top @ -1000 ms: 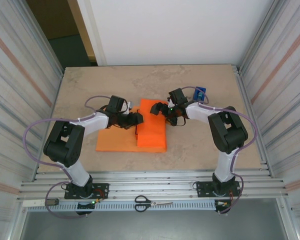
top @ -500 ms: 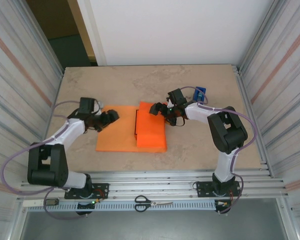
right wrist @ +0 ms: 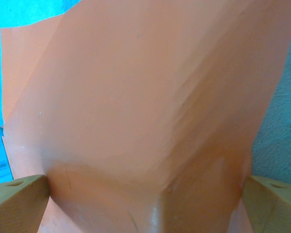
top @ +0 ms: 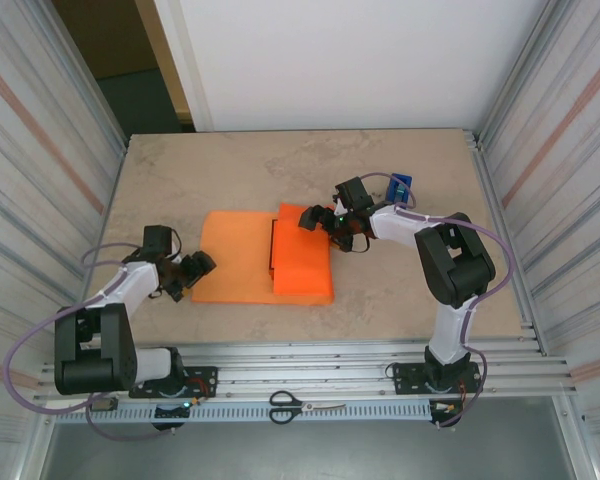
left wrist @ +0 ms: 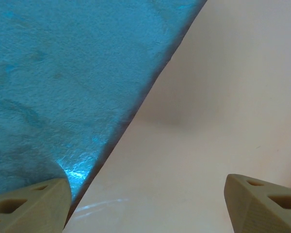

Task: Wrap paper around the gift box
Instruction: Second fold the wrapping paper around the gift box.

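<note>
No legible text, labels, brands or numbers anywhere in view

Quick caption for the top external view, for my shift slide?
Left tool open at the left edge of the orange paper; right tool open at the far end of its folded half.

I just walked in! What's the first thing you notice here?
The big orange paper in the middle of the table, its right side folded over. The left gripper sits open at the paper's left edge; the right gripper is at the fold's far end.
</note>
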Robot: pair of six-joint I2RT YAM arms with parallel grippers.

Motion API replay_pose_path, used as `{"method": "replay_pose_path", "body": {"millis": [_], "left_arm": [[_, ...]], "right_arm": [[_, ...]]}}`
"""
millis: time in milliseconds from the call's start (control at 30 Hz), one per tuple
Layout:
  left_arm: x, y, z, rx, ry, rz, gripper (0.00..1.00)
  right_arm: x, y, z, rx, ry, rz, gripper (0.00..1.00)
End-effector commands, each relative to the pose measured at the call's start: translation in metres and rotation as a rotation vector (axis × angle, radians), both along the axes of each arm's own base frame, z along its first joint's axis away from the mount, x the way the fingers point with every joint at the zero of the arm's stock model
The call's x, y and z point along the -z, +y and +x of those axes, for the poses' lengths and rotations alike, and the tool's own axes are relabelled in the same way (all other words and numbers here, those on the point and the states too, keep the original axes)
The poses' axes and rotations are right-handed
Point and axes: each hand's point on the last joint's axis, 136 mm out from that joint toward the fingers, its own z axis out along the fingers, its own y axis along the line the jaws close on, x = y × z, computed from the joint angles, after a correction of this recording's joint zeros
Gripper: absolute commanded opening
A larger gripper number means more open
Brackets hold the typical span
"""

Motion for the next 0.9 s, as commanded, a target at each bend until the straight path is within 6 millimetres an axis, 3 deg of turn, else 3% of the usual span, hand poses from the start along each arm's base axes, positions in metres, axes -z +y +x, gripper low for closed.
{"method": "replay_pose_path", "body": {"millis": [0,167,367,567,667,867], "left_arm": [[0.013,-0.007,-0.008,0.011,0.037,-0.047,0.81],[0.004,-0.039,0.004,0.096,-0.026,-0.234,0.70],[-0.022,-0.047,0.011,0.136,-0.117,-0.265,0.57],[-0.028,-0.051,0.015,0.171,-0.157,-0.280,0.63],[-0.037,-0.056,0.026,0.177,-0.208,-0.323,0.66],[-0.047,-0.036,0.046,0.088,-0.231,-0.292,0.67]], "right_arm": [[0.060,-0.027,-0.045,-0.026,0.165,-0.206,0.99],[0.060,-0.027,-0.045,-0.025,0.166,-0.208,0.99],[0.060,-0.026,-0.046,-0.026,0.168,-0.208,0.99],[0.059,-0.024,-0.046,-0.030,0.166,-0.203,0.99],[0.060,-0.024,-0.046,-0.029,0.167,-0.204,0.99],[0.059,-0.022,-0.046,-0.033,0.167,-0.205,0.99]]}}
